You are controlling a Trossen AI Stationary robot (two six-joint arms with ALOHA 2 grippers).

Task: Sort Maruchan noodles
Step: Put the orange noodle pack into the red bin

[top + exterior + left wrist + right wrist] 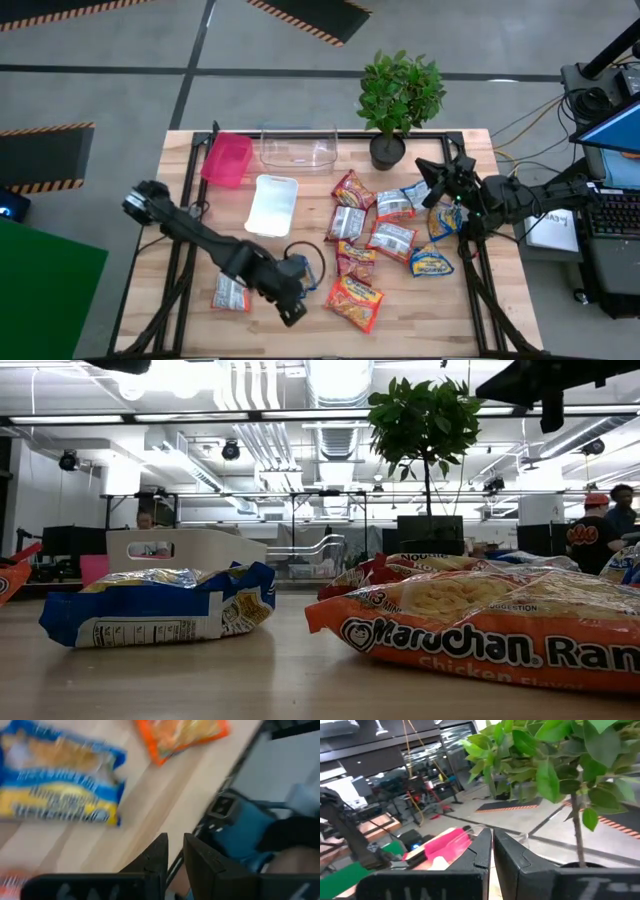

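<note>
Several Maruchan noodle packets lie flat in a cluster on the right half of the wooden table. One blue-and-yellow packet lies alone near the front left, and an orange packet lies near the front middle. My left gripper hangs in front of the blue-and-yellow one, above the table's near edge, pointing steeply down. Its fingers are all but shut, with nothing between them. My right gripper is shut and empty. It is held level above the far right of the table, beside the potted plant.
A pink tray and a clear tray stand along the far edge, and a white tray lies in front of them. The plant pot stands at the far middle. People stand in the room behind the table.
</note>
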